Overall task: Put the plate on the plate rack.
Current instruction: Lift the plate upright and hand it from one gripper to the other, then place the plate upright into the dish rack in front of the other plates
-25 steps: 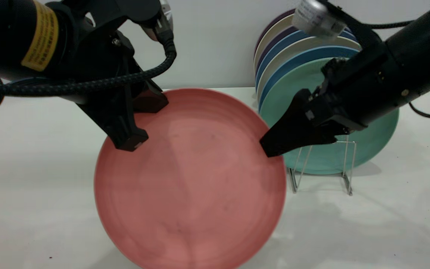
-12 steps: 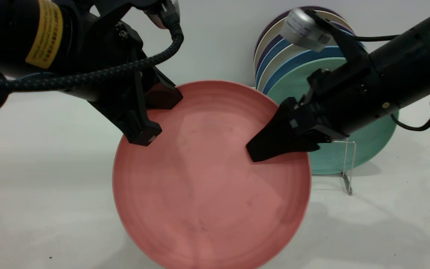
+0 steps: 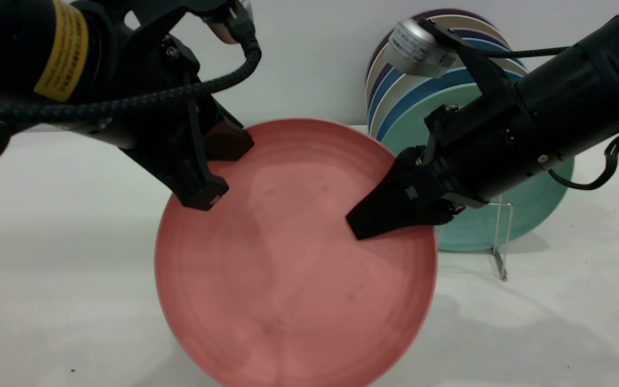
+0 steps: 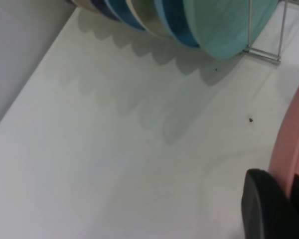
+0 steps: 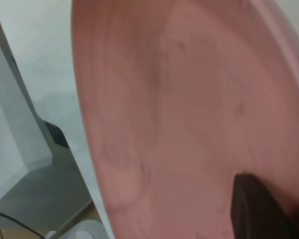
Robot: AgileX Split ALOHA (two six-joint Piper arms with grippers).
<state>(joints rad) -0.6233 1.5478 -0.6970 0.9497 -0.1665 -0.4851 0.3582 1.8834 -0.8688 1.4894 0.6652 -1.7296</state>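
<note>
The salmon-pink plate [image 3: 288,269] is held off the table, tilted with its face to the exterior camera. My left gripper [image 3: 217,171] is shut on its upper left rim; in the left wrist view the rim [image 4: 291,149] sits between the fingers [image 4: 264,209]. My right gripper [image 3: 366,223] grips the right rim, one finger [image 5: 259,209] lying on the plate's face [image 5: 189,109], the other hidden behind. The silver wire plate rack [image 3: 500,236] stands just right of the plate, partly hidden by it.
A teal-green plate [image 3: 535,199] stands in the rack's front slot, with blue plates [image 3: 395,91] and cream and purple ones behind it. They also show in the left wrist view [image 4: 224,25]. A white wall is close behind. The table is white.
The plate has stayed about where it was. The right gripper's finger, first at the rim's edge, now reaches well onto the plate's face.
</note>
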